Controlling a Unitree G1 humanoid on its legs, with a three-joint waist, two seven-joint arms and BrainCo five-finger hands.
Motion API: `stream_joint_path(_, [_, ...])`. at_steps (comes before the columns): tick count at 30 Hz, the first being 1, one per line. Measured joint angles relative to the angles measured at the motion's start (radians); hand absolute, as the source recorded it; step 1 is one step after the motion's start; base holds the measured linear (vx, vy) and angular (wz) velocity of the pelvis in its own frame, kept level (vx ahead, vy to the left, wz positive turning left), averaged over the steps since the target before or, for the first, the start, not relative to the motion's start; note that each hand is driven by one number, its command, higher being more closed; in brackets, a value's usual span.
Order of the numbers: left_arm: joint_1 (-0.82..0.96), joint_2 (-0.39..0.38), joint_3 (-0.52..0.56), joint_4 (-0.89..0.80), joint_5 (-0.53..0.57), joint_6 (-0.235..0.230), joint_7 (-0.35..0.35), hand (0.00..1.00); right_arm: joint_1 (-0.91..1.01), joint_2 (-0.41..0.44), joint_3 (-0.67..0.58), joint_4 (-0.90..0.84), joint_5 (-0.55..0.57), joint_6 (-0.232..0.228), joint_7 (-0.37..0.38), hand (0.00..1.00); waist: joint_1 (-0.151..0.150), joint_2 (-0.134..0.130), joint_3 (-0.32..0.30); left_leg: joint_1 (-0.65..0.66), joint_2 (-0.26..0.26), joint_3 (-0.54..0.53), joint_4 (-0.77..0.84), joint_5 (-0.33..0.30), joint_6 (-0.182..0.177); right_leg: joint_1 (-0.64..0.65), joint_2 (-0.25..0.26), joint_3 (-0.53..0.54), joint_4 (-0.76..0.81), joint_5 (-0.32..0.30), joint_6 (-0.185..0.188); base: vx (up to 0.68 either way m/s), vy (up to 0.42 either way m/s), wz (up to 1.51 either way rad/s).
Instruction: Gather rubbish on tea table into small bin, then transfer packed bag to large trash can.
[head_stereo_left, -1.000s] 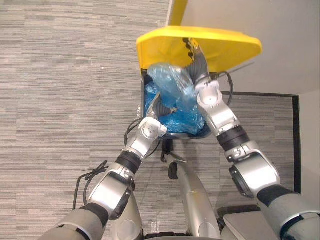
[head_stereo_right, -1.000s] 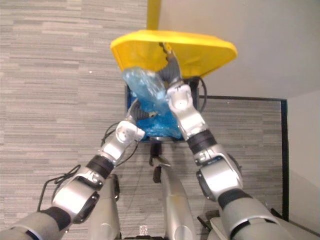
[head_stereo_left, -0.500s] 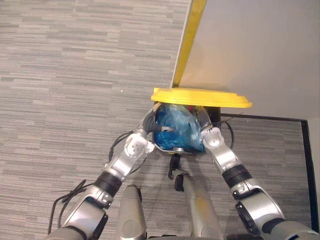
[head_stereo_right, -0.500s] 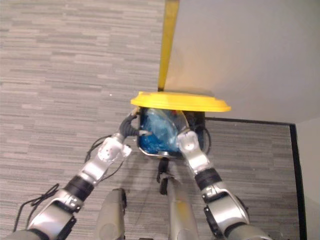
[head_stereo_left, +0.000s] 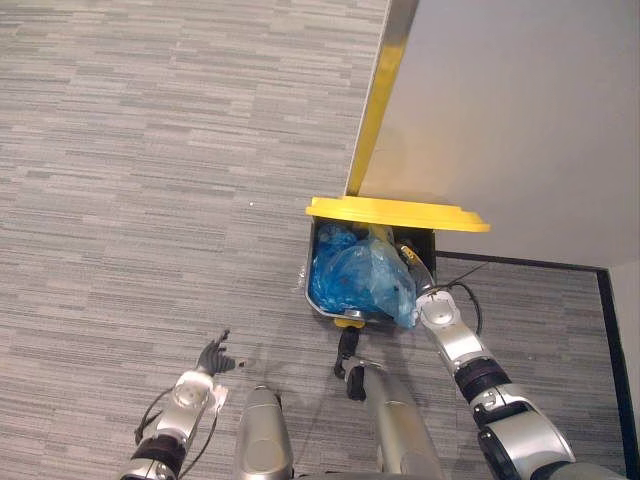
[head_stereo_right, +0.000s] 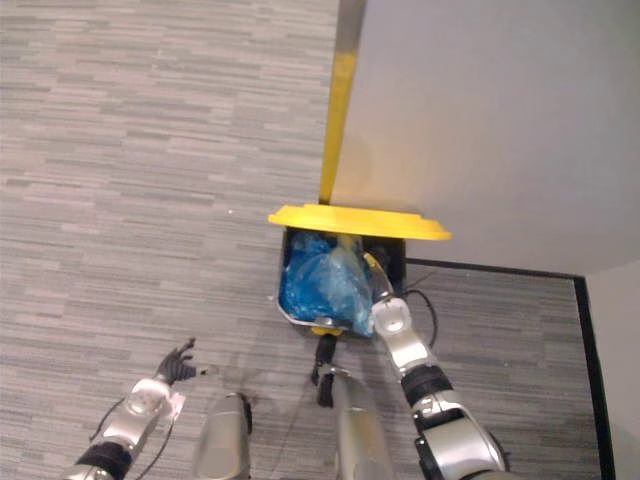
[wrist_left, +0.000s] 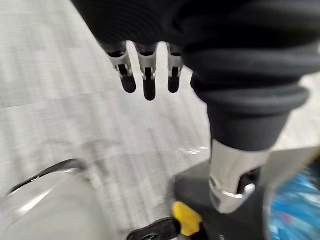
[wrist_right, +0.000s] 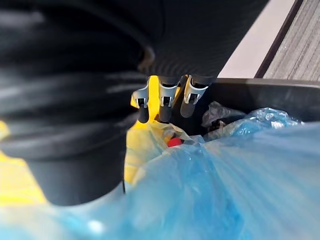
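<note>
Checking the bag first: where does it lie? (A)

In the large dark trash can (wrist_right: 260, 97), under the open yellow lid (head_stereo_left: 395, 212). The translucent blue plastic rubbish bag (head_stereo_left: 355, 278) fills the opening and bulges above the front rim. A small red scrap (wrist_right: 173, 142) and a crumpled yellow wrapper (wrist_right: 142, 145) sit near its top. (B)

And the hands? (A)

The right hand (wrist_right: 161, 100) is at the can's mouth, fingers straight and grasping nothing, just above the film. I cannot tell whether the tips touch it. The left hand (head_stereo_left: 212, 355) is low over the grey striped carpet (head_stereo_left: 130, 150), well apart from the can, fingers spread and empty. (B)

So the transfer looks close to done. If the bag needs seating deeper, how will it handle? (A)

My guess is light and soft, crumpling wherever it is pushed. Thin film like that should slide under smooth fingers and could tear on the rim or on a sharp scrap inside. (B)

Where would you take hold? (A)

At a bunch of loose film near the top, gathered between thumb and fingers, not on the taut belly. For seating alone I would press flat fingers on the crown and pinch nothing. (B)
</note>
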Motion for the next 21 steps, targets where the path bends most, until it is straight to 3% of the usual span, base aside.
stream_joint_path(7, [-0.003, -0.088, 0.028, 0.014, 0.002, 0.006, 0.002, 0.00, 0.121, 0.055, -0.009, -0.066, -0.009, -0.023, 0.005, 0.00, 0.006, -0.007, -0.013, 0.017, 0.018, 0.025, 0.108, -0.044, 0.013, 0.037, 0.018, 0.023, 0.006, 0.026, 0.022, -0.08, 0.051, -0.18])
stream_joint_path(10, [-0.007, -0.103, 0.030, 0.015, 0.002, 0.006, 0.002, 0.00, 0.242, 0.081, -0.012, -0.084, -0.017, -0.027, 0.021, 0.00, -0.007, -0.030, -0.027, 0.014, 0.002, 0.050, 0.140, -0.044, 0.025, 0.038, 0.009, 0.058, -0.020, 0.065, 0.073, -0.19, 0.091, -0.26])
stream_joint_path(11, [-0.001, -0.107, 0.044, 0.018, 0.002, 0.007, 0.002, 0.00, 0.273, 0.086, -0.015, -0.085, -0.019, -0.028, 0.022, 0.00, -0.010, -0.035, -0.036, 0.019, 0.020, 0.070, 0.112, -0.026, 0.038, 0.045, 0.004, 0.047, -0.041, 0.037, 0.108, -0.20, 0.021, -0.38])
stream_joint_path(12, [0.007, -0.106, 0.058, 0.036, 0.003, 0.009, 0.003, 0.00, 0.319, 0.102, -0.020, -0.060, -0.028, -0.033, 0.031, 0.00, -0.020, -0.039, -0.039, 0.036, 0.020, 0.096, 0.045, 0.025, 0.036, -0.003, -0.027, 0.031, 0.123, -0.026, 0.035, -0.19, -0.001, -0.30])
stream_joint_path(13, [0.009, -0.105, 0.064, 0.047, 0.004, 0.016, 0.003, 0.00, 0.339, 0.111, -0.031, -0.037, -0.041, -0.034, 0.036, 0.00, -0.032, -0.054, -0.049, 0.058, 0.020, 0.099, 0.010, 0.048, 0.032, -0.013, -0.042, 0.031, 0.229, -0.055, 0.007, -0.12, -0.019, -0.22])
stream_joint_path(15, [0.042, -0.112, 0.062, 0.063, 0.016, 0.028, 0.004, 0.00, 0.434, 0.146, -0.082, 0.072, -0.066, -0.036, 0.044, 0.00, -0.042, -0.067, -0.081, 0.112, 0.019, 0.114, -0.108, 0.120, 0.012, 0.050, -0.121, 0.061, 0.498, -0.155, 0.028, -0.03, -0.123, -0.07])
stream_joint_path(17, [0.055, -0.121, 0.078, 0.063, 0.020, 0.031, 0.004, 0.00, 0.483, 0.164, -0.127, 0.142, -0.086, -0.033, 0.044, 0.00, -0.042, -0.095, -0.109, 0.120, 0.011, 0.125, -0.129, 0.134, -0.007, 0.116, -0.134, 0.080, 0.429, -0.241, 0.087, -0.03, -0.148, -0.23])
stream_joint_path(18, [0.055, -0.149, 0.107, 0.069, 0.020, 0.038, 0.005, 0.00, 0.492, 0.166, -0.156, 0.185, -0.087, -0.033, 0.041, 0.00, -0.037, -0.085, -0.122, 0.124, 0.010, 0.132, -0.183, 0.151, -0.002, 0.162, -0.099, 0.076, 0.293, -0.265, 0.100, -0.08, -0.141, -0.74])
stream_joint_path(19, [0.064, -0.203, 0.136, 0.074, 0.019, 0.043, 0.004, 0.00, 0.483, 0.153, -0.197, 0.240, -0.086, -0.032, 0.035, 0.00, -0.027, -0.033, -0.146, 0.126, 0.043, 0.137, -0.275, 0.196, 0.045, 0.202, -0.041, 0.072, 0.138, -0.250, 0.043, -0.08, -0.142, -0.75])
stream_joint_path(20, [0.065, -0.218, 0.156, 0.075, 0.018, 0.041, 0.006, 0.00, 0.476, 0.152, -0.221, 0.246, -0.080, -0.034, 0.036, 0.00, -0.033, -0.025, -0.147, 0.138, 0.043, 0.151, -0.309, 0.219, 0.040, 0.195, -0.056, 0.067, 0.215, -0.276, 0.030, -0.04, -0.103, -0.48])
stream_joint_path(21, [0.073, -0.227, 0.159, 0.086, 0.011, 0.043, 0.006, 0.00, 0.483, 0.154, -0.245, 0.280, -0.083, -0.035, 0.026, 0.00, -0.055, -0.063, -0.168, 0.180, -0.028, 0.162, -0.387, 0.272, 0.011, 0.258, -0.096, 0.111, 0.148, -0.334, 0.050, -0.03, -0.135, 0.00])
